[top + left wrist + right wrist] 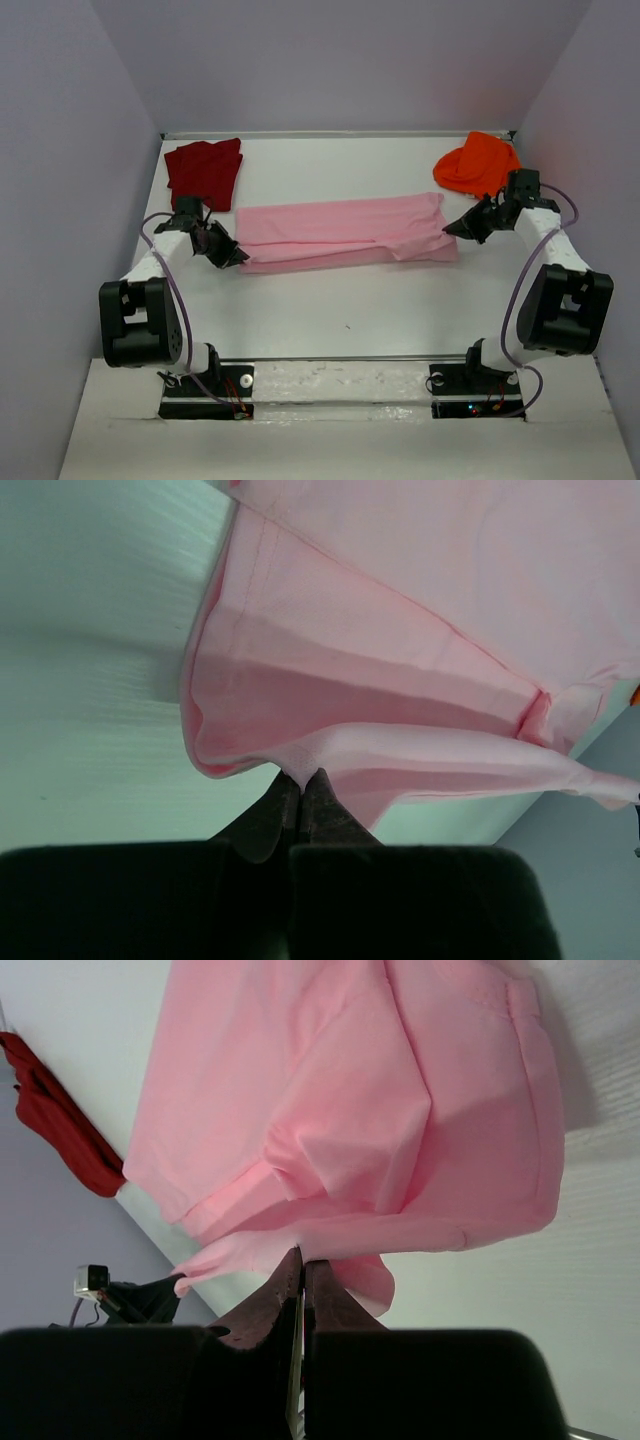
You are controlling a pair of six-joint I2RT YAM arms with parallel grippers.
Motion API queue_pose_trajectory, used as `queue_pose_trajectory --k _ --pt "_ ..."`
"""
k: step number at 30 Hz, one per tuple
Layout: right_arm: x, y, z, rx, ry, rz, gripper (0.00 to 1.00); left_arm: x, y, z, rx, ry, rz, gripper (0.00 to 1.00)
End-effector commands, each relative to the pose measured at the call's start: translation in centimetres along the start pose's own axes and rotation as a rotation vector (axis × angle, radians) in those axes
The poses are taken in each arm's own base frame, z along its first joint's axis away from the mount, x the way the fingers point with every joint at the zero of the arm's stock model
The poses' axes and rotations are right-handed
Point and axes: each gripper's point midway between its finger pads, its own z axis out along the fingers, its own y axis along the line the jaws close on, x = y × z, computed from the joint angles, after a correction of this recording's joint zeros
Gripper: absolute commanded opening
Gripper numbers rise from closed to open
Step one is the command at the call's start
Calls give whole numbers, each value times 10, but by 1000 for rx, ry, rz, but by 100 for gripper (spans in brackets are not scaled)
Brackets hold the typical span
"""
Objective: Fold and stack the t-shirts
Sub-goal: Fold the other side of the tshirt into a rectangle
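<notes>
pale lilac walls close in a white counter [330, 320]. across its middle we see the light pink t-shirt [345, 232] lying as a long band, its long axis running left to right. the dark red t-shirt [205, 172] sits folded in the far left corner, and the bright orange t-shirt [477, 163] lies bunched in the far right corner.

the left claw [225, 252] is at the band's near left corner and the right claw [462, 226] is at its right end. in each wrist view the fingers are pressed together on a pinch of pink hem, with the cloth drawn up toward them.

so the shirt stretches between the two claws, rightward from the left one and leftward from the right one, and each arm is nearest its own end. we judge that the coming fold turns on holding that axis straight while both ends travel together.
</notes>
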Motion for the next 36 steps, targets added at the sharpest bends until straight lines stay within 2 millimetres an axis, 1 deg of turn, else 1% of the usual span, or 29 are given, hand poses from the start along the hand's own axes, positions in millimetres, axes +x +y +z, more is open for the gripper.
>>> queue_pose_trajectory --k 1,4,7,11,14,18,22,25,28,31,32,36 --pt "-16 24 -6 -49 -26 -58 0 -22 -16 -10 37 -45 24 0" --pt "-22 32 -5 -62 -22 -63 0 -32 -19 -12 37 -56 26 0" --pt "-23 38 -3 -72 -12 -79 0 -39 -22 -13 39 -63 26 0" --pt "-33 46 1 -80 -12 -87 0 -45 -25 -12 44 -65 26 0" --pt "-35 50 4 -83 -7 -100 0 -50 -26 -10 44 -70 26 0" --pt "-45 57 8 -87 -9 -104 0 -58 -28 -8 43 -73 30 0" --pt "-53 61 12 -87 -13 -110 0 -73 -35 -7 39 -86 41 0" --pt "-54 65 16 -87 -7 -115 0 -83 -38 -8 35 -91 47 0" --pt "-58 65 19 -84 -6 -116 0 -102 -47 -7 32 -111 64 0" --pt "-60 64 24 -78 -4 -117 0 -116 -55 -6 32 -118 76 0" --pt "-59 65 27 -77 4 -121 0 -119 -56 -6 32 -118 79 0" --pt "-62 63 34 -74 5 -116 0 -131 -64 -3 40 -124 90 0"
